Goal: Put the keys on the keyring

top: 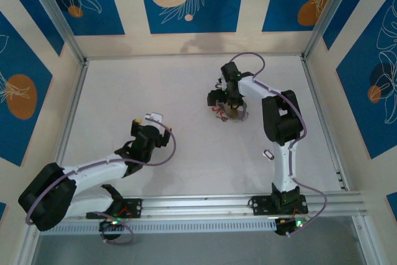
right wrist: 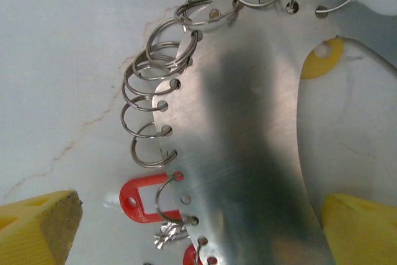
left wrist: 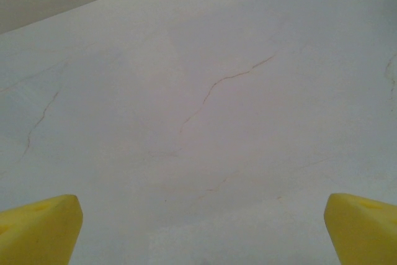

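Observation:
The keyring (right wrist: 248, 128) is a broad curved silvery metal band with holes punched along its edge and small split rings (right wrist: 149, 113) looped through them. On it hang a red tag (right wrist: 139, 198), a yellow tag (right wrist: 322, 60) and a tiny silvery key (right wrist: 170, 235). My right gripper (right wrist: 201, 228) is open just above the band, one yellow finger on each side. From above, the right gripper (top: 228, 105) hovers over the keyring (top: 234, 115) at the table's middle right. My left gripper (left wrist: 201, 234) is open over bare table, seen from above at the left gripper (top: 152, 119).
A small loose key with a dark tag (top: 268, 154) lies on the white table (top: 186, 79) beside the right arm's base link. Aluminium rails (top: 205, 204) run along the near edge, and walls with blue panels enclose the other sides.

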Tool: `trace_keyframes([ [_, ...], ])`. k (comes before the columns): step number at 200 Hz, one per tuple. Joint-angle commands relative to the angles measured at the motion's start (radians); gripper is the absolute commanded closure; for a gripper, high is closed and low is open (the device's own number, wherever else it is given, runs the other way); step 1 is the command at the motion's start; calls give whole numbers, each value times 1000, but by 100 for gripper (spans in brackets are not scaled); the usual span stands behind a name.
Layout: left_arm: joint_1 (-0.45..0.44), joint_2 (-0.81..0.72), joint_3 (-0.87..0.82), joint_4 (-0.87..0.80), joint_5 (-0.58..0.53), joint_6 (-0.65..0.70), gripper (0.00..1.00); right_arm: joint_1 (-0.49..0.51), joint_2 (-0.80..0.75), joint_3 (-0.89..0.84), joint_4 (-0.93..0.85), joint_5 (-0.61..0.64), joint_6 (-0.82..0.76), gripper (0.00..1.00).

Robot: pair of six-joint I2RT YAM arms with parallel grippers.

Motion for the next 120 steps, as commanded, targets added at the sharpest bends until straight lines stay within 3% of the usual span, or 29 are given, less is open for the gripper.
trace_keyframes([
  [1,-11,5,24,-10,-30,-12,0,17,-1,-20,-69,-38,9,1],
  [58,-11,1,20,-8,-26,-14,0,157,-79,-92,-73,-119,103,1],
  [120,-11,-5,22,-22,-26,-13,0,357,-97,-35,-62,-139,198,1],
])
